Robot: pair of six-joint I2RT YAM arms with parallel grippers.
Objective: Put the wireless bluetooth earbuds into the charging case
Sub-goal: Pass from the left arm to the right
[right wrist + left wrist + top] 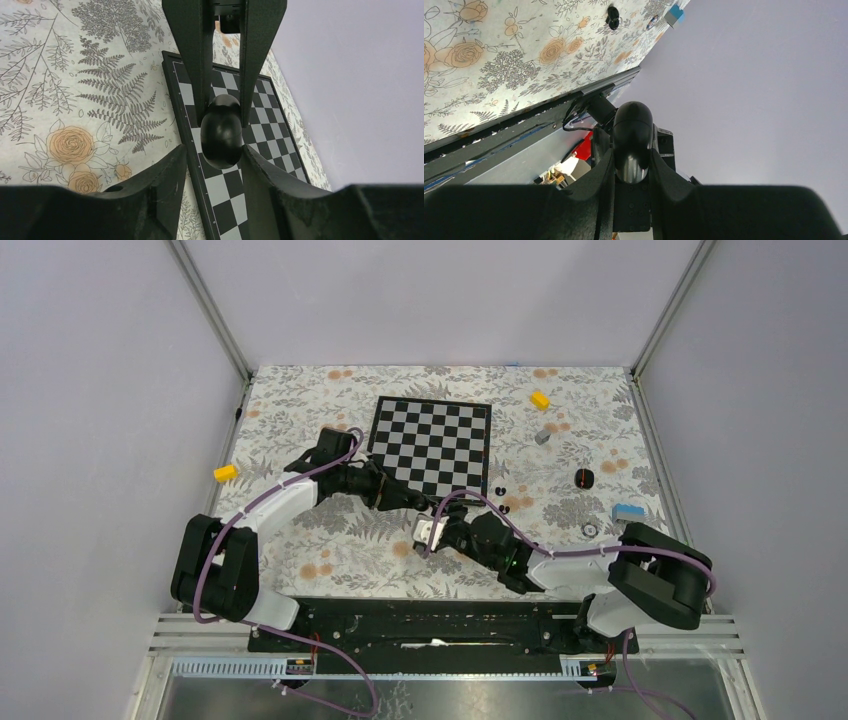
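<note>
**Progress.** Insertion not begun.
- Find the left claw (631, 154) reaching in from the left and pinching the charging case (220, 132) by its flanks. Judge the case lifted off the tabletop (300, 540), above the middle of the chessboard's near edge.
- Read the case as closed: no bluish interior on show.
- Find the right claw (214, 149) opposite, with its fingers (170, 185) set either side of the case's near end. Cannot tell whether pressing or merely flanking.
- Locate the wireless bluetooth earbuds (497, 490) as tiny black specks on the tabletop just right of the chessboard, apart from the case.
- Left to do, by judgement: open the lid, lift each bud, seat it.

**Clearance.**
- Left: yellow block (226, 472) well apart, with bare floral cloth between it and the claws.
- Centre: mind the chessboard edge under the case, and the near rail (400, 615) behind both arms.
- Right: expect tighter room. Pass the grey cube (543, 436), the silvery ring (590, 530) and the blue block (628, 512) near the side wall. Approach the buds from above.
</note>
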